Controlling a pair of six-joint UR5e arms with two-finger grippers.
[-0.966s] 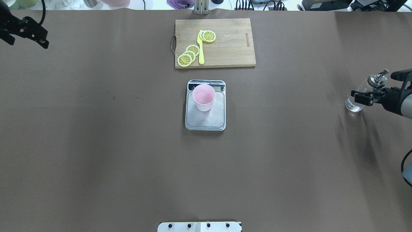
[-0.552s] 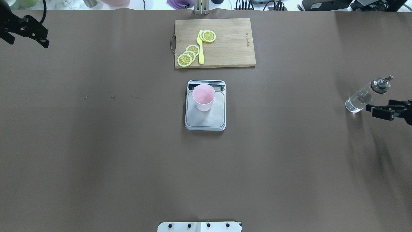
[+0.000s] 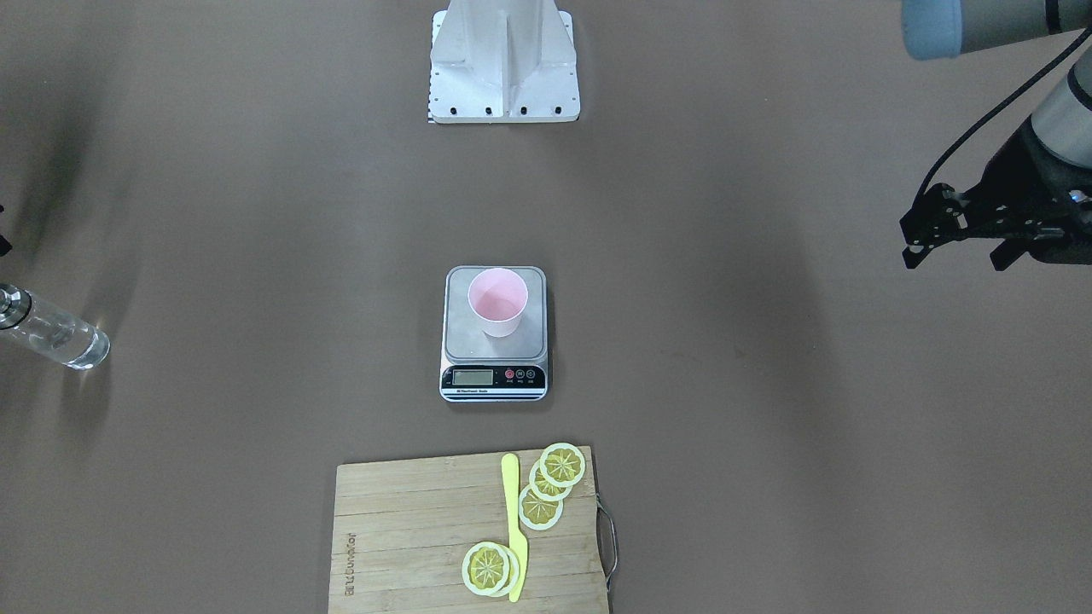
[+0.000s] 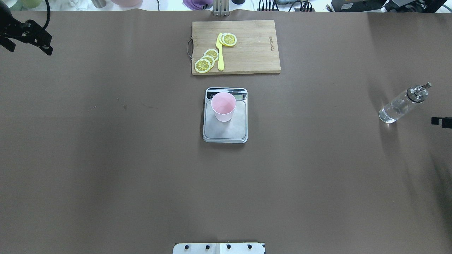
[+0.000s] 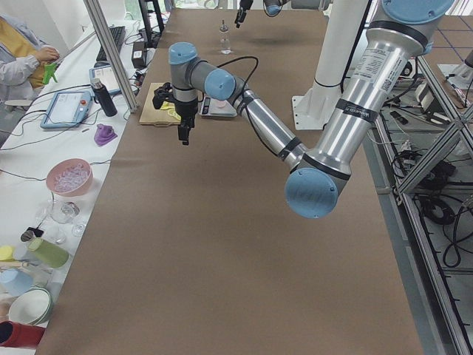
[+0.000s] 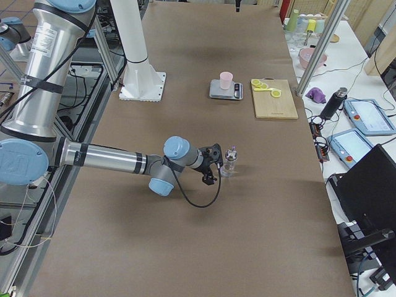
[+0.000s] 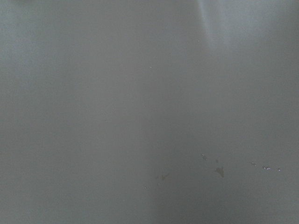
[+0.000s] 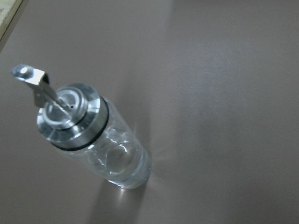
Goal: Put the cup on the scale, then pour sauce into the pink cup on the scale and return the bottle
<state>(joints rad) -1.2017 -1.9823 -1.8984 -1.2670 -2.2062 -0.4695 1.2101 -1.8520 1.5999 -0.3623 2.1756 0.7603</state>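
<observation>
Evidently closing step, bottle return | cup on scale; bottle upright on desk, unheld | left gripper wide, empty; right gripper wide, empty | next: withdraw without knocking bottle

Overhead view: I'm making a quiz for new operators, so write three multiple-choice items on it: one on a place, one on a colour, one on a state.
1. Where is the small pale pink plastic cup?
A) on the silver digital scale
B) on the bare tabletop
C) held in jaws

2. What colour is the plastic knife on the wooden cutting board?
A) red
B) yellow
C) black

3. How is the clear glass bottle with the metal pourer?
A) lying flat
B) clamped in jaws
C) standing free on the brown table

Answers:
1. A, the cup stands upright on the scale's steel platform.
2. B, the knife matches the lemon slices beside it.
3. C, the right side view shows the bottle upright, and overhead nothing touches it.
</observation>
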